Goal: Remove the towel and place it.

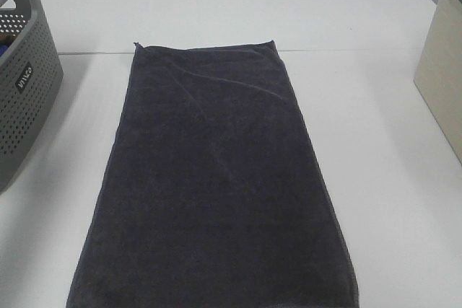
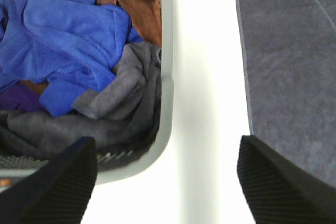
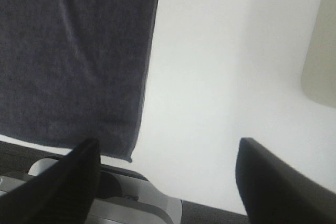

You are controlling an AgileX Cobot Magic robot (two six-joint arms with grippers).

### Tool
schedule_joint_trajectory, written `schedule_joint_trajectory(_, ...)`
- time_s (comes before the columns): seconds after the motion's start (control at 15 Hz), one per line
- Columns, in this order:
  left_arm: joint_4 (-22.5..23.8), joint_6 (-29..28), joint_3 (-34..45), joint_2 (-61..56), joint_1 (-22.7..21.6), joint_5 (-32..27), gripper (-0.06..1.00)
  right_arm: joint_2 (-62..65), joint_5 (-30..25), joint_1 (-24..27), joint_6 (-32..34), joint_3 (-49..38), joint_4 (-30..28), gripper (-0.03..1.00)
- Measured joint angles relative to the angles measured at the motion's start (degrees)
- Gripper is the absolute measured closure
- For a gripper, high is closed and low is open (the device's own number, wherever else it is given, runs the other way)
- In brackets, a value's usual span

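Bright, even light; soft wrist-view blur

High cam overhead; wrist cams close, towel [image 1: 216, 178] shared

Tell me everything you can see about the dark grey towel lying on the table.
The towel is a long rectangle of dark charcoal terry cloth with narrow hemmed edges. It lies spread flat on the white table, lengthwise away from the camera, with faint creases near its far end and a small tab at its far left corner. Its near end runs out of the high view; the right wrist view shows a near corner at the table's edge. It sits between the grey perforated basket and a beige bin, touching neither. No gripper touches it.
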State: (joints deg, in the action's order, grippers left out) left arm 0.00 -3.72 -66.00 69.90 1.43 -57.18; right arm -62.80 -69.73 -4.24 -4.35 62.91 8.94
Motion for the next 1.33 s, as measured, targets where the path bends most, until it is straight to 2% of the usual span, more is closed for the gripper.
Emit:
schedule_joint_trajectory(0.07, 0.0, 0.0, 7.6, -12.3, 0.0, -0.1, 0.24, 11.0, 0.0, 0.0, 0.1, -6.3, -1.0, 0.27)
schedule_joint_trajectory(0.33, 1.7, -0.1, 16.6, -36.2, 0.0, -0.2, 0.24, 33.2, -0.1, 0.0, 1.1, -15.0, -2.6, 0.27)
schedule_joint_trajectory(0.6, 6.4, 1.0, 23.1, -51.6, 0.0, -1.6, 0.24, 45.8, -0.2, 0.0, 1.5, -20.6, -3.2, 0.27)
schedule_joint_trajectory(0.8, 7.3, 3.3, 28.8, -61.6, 0.0, -1.7, 0.24, 53.1, -0.1, 0.0, 1.5, -25.8, -5.1, 0.27)
schedule_joint_trajectory(1.0, 6.9, 3.7, 33.1, -68.4, 0.0, -1.8, 0.24, 59.7, 5.0, 0.0, 1.5, -32.2, -7.4, 0.27)
schedule_joint_trajectory(1.2, 0.9, 3.7, 36.3, -70.2, 0.0, -3.2, 0.24, 63.0, 8.3, 0.0, 1.1, -34.2, -7.7, 0.27)
schedule_joint_trajectory(1.33, -0.6, 4.2, 36.8, -70.2, 0.0, -3.0, 0.24, 63.0, 8.6, 0.0, 1.1, -34.3, -7.8, 0.27)
